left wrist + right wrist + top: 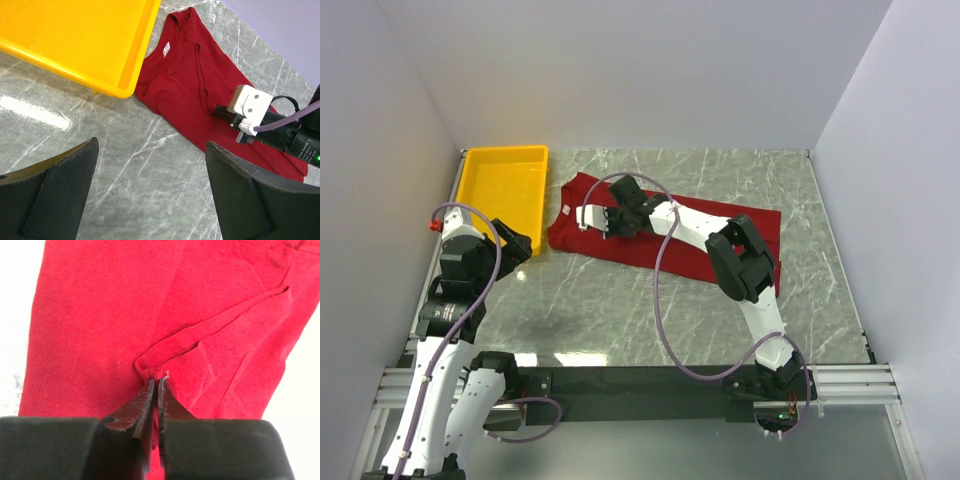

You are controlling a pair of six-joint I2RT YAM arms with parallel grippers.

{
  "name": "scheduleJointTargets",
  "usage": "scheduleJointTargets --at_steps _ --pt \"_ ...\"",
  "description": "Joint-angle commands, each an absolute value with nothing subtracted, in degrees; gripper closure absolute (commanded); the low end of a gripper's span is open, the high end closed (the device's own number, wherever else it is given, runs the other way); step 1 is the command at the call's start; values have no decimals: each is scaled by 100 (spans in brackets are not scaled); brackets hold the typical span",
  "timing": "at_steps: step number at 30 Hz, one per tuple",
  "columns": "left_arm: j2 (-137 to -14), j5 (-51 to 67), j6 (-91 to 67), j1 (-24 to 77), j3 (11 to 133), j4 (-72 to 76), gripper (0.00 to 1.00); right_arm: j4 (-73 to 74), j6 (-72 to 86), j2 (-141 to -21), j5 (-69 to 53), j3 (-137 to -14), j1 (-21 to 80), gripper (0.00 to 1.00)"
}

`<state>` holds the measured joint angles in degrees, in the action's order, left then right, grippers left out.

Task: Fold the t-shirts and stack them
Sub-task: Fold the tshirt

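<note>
One dark red t-shirt (185,85), lying on the marble table (620,310) just beside one yellow tray (135,60). Two pincers: right pincer (156,382) clenched on a pinched ridge of the shirt's cloth; left pincer (151,150) gaping wide above the table, grasping nothing.

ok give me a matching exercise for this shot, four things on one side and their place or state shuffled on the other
1. left end effector
2. right end effector
3. yellow tray
4. dark red t-shirt

a. lying on the marble table, beside the tray
b. shut on a pinch of red cloth
c. far left corner of the table
d. open, holding nothing

Pairs: 1-d, 2-b, 3-c, 4-a
</note>
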<state>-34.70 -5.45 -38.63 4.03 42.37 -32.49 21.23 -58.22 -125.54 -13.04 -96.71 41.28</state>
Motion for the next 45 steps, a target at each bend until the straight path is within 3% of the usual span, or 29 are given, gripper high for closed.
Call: scheduleJointTargets --at_steps 1,4,19,22,28,35,39,41,43,45 --pt "-3436 -615 -3902 378 4271 -3261 8 1864 -5555 -12472 -1169 -9835 4105 95" --pt "-3445 -580 -3920 378 4237 -3200 7 1591 -5239 -12261 -1134 -9703 3991 100" --pt "-3814 -281 -3999 378 4175 -2769 8 958 -2270 -11909 -782 -9633 3085 100" --pt "-3858 -246 -4017 378 4184 -2751 8 1037 -1882 -12102 -563 -9826 3085 93" --pt "-3955 -88 -3955 378 4149 -2637 9 1626 -854 -12524 -334 -10520 2892 53" --pt "-4552 1211 -3604 378 4139 -1532 11 2012 -228 -12297 -736 -10442 2400 52" --pt "-5866 2117 -3533 395 4534 -765 19 2723 -1570 -11866 -2449 -10170 2285 52" --pt "-6466 2188 -3621 439 5034 -694 28 2682 -2047 -11366 -2933 -9574 2259 53" --pt "-7432 2153 -3892 474 5699 -843 39 2479 -2205 -10762 -3050 -8829 2241 53" --pt "-8326 1909 -4208 676 6159 -1071 42 2294 -2294 -10408 -3102 -8431 2224 53"
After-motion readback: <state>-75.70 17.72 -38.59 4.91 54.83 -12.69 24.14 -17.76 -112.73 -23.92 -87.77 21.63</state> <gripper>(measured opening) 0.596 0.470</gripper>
